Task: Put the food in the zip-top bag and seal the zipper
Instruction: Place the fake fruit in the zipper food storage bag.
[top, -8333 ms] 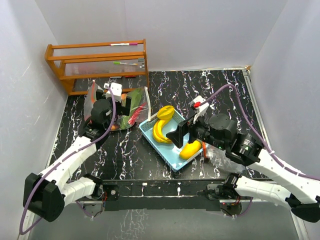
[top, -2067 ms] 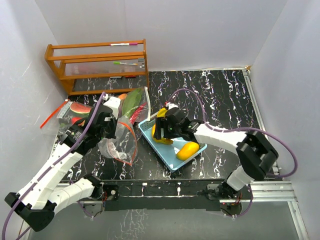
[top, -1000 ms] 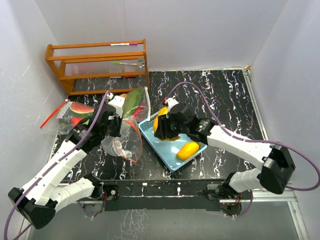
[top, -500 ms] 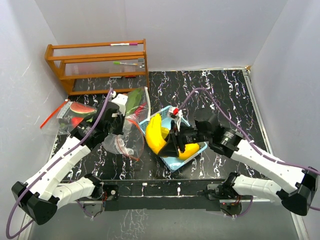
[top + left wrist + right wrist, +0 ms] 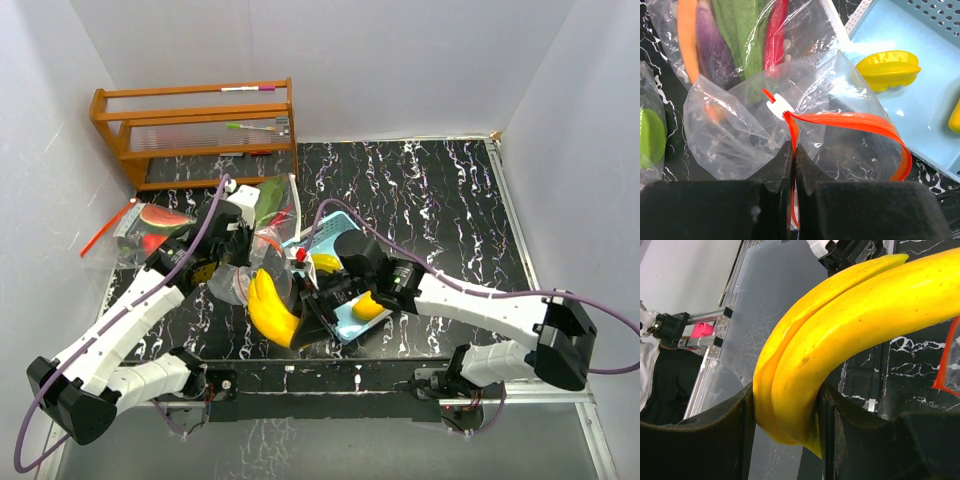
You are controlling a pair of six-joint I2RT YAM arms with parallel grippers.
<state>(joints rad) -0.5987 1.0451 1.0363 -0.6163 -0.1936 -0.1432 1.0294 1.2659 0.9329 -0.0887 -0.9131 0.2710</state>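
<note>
Bananas (image 5: pixel 268 308) now out of basket (image 5: pixel 930 105), clamped in right gripper (image 5: pixel 787 415) near-left beside bag (image 5: pixel 740 130) mouth; left gripper (image 5: pixel 792 152) pinching its rim; insert next

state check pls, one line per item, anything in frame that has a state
left tool: shut on zip-top bag
zip-top bag: unsealed, orange zipper looped open
right tool: shut on bananas
bananas: gripped, off the table, not in the bag
mango: lying in light-blue basket
aubergine: inside second clear bag
red chilli: same bag
watermelon slice: lying far left, untouched
</note>
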